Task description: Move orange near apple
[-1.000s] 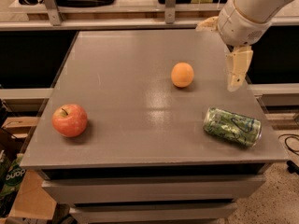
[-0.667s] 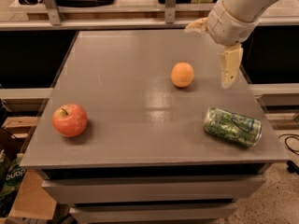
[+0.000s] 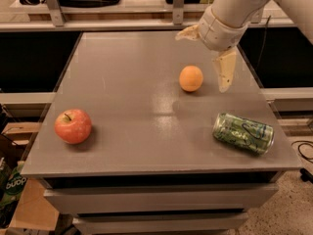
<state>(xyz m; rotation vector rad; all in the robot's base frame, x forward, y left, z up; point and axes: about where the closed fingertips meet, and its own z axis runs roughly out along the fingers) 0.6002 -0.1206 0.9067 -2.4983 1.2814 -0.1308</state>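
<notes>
Small, round, plain matte orange [image 3: 190, 78] resting on flat grey tabletop [image 3: 127, 72], right of centre, toward the far half. Round red apple [image 3: 73, 126] with pale yellowish speckles and short stem at near-left of the same top, close to the left edge. Well apart from the orange, with bare grey surface between. Green printed drinks can [image 3: 243, 132] lying on its side at near-right, close to the right edge, in front of and right of the orange, not touching it.

Two-finger gripper [image 3: 201, 62] with cream-coloured fingers over the far-right part of the table, on thick white arm [image 3: 234, 9] coming in from top right. Jaws spread wide, holding nothing. One finger [image 3: 224, 72] pointing down, just right of the orange with a slim gap showing. Other finger [image 3: 187, 33] sticking out to the left, beyond the orange. Neither in contact with the fruit. Cannot tell how high the lower tip sits over the tabletop.

Pale drawer fronts [image 3: 156, 199] under the top. Brown cardboard box [image 3: 29, 212] on the floor at lower left.
</notes>
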